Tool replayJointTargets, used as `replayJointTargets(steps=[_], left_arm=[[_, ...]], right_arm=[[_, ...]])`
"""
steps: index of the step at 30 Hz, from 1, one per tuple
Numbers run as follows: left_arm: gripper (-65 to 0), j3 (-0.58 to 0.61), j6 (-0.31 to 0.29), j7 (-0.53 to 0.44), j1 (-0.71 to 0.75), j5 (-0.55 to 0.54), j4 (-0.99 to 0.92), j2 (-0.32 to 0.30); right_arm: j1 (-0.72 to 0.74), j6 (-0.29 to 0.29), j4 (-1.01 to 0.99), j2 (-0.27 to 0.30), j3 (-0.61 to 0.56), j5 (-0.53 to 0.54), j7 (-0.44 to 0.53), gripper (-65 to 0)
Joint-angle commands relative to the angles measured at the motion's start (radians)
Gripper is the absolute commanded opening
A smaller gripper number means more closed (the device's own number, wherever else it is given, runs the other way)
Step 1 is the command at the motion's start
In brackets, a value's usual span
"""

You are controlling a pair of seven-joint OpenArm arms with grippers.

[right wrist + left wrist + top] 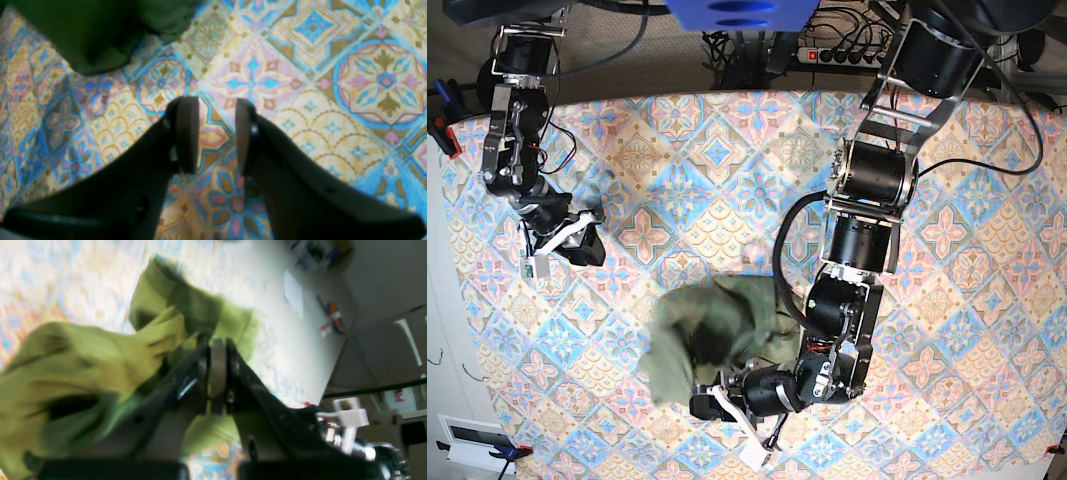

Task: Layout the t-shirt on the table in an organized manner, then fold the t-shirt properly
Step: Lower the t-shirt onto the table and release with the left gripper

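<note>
The olive-green t-shirt lies bunched in a heap at the front middle of the table, and it looks blurred. My left gripper reaches into the heap's front edge. In the left wrist view its jaws are shut on a fold of the t-shirt, which hangs crumpled to the left above the table. My right gripper hovers far to the left, apart from the shirt. It stands open over bare patterned table. A dark edge of the t-shirt shows ahead of it.
A power strip and cables lie beyond the table's back edge. The left arm's black joints stretch across the right half of the table. Behind the heap, the left arm's black cable loops above the cloth.
</note>
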Motion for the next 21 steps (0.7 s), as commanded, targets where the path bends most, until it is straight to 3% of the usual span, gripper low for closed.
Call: replayJointTargets(steps=[1, 11, 14, 19, 21], left_arm=[[-65.0, 0.002, -0.011, -0.055, -0.044, -0.029, 0.030, 0.003], [-64.1, 0.000, -0.011, -0.106, 0.002, 0.080, 0.033, 0.003], [-53.9, -0.020, -0.011, -0.051, 0.007, 0.076, 0.108, -0.008], [-28.2, -0.124, -0.011, 0.055, 0.154, 0.014, 0.323, -0.135], [-22.9, -0.155, -0.011, 0.057, 0.222, -0.024, 0.372, -0.189]], right_arm=[[0.014, 0.005, 0.019, 0.015, 0.006, 0.014, 0.020, -47.0], [0.011, 0.005, 0.019, 0.015, 0.004, 0.014, 0.012, -46.9], [0.011, 0.030, 0.020, 0.015, -0.019, 0.014, 0.012, -46.5], [0.061, 0.039, 0.022, 0.018, -0.110, 0.004, 0.014, -39.8], [0.091, 0.039, 0.022, 0.018, -0.136, -0.031, 0.012, -39.1]])
